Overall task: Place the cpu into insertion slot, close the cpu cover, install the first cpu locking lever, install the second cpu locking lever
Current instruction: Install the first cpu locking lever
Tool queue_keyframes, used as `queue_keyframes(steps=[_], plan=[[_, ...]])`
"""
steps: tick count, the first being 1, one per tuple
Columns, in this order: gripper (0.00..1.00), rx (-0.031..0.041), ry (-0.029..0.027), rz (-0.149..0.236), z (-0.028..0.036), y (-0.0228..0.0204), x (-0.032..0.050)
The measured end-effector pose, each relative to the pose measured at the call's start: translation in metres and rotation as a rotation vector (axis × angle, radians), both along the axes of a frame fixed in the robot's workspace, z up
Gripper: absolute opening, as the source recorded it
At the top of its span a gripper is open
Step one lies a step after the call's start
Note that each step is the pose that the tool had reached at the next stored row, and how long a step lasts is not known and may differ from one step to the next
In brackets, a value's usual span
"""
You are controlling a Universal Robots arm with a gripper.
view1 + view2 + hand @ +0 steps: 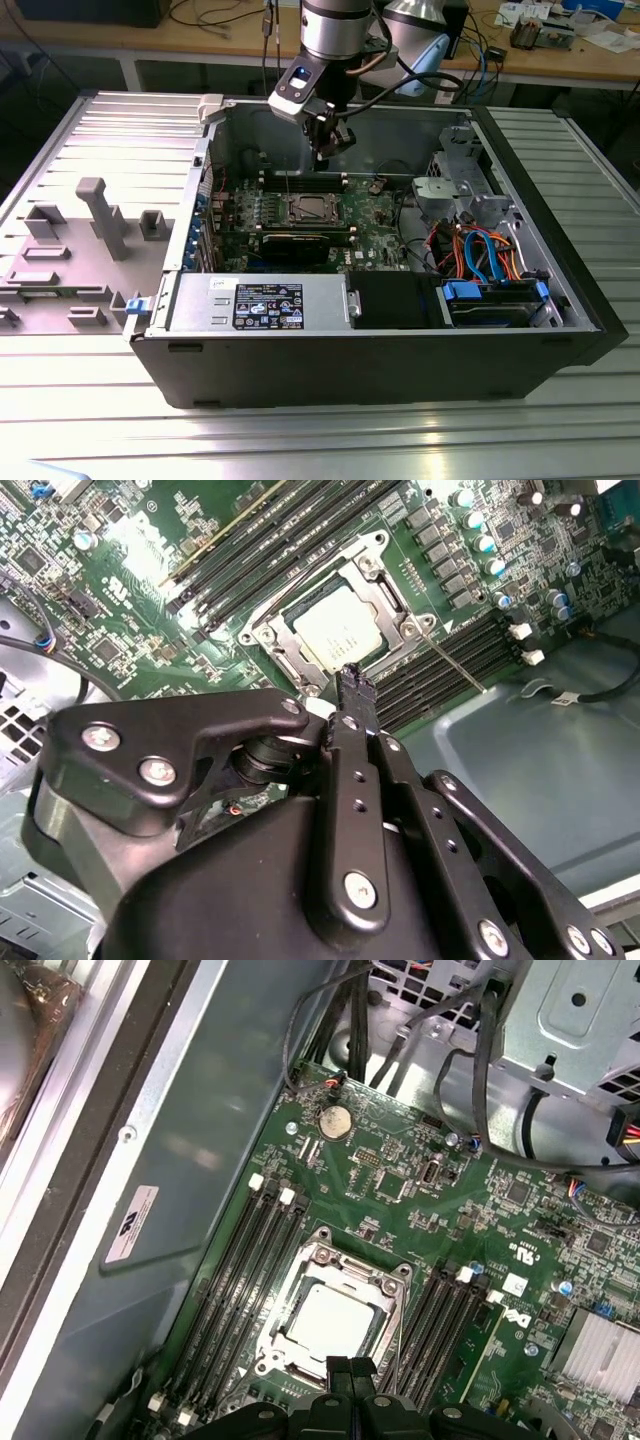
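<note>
Jaws together, above seated cpu [330,1322]

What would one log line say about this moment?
gripper: shut, empty, poised above cpu | cpu: seated flat in place | cpu cover: down, framing cpu

A ribbed metal table [300,440] carries the open computer case [350,370] and a grey fixture plate [60,270].
</note>
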State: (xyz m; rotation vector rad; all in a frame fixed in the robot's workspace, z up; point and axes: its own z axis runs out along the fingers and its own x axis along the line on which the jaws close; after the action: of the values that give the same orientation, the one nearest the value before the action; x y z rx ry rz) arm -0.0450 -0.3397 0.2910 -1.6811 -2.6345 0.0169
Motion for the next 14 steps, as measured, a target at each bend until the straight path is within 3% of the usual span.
queue_keyframes(steps=[14], plan=[[0.11,0.0,0.0,0.015,0.0,0.0,0.0]])
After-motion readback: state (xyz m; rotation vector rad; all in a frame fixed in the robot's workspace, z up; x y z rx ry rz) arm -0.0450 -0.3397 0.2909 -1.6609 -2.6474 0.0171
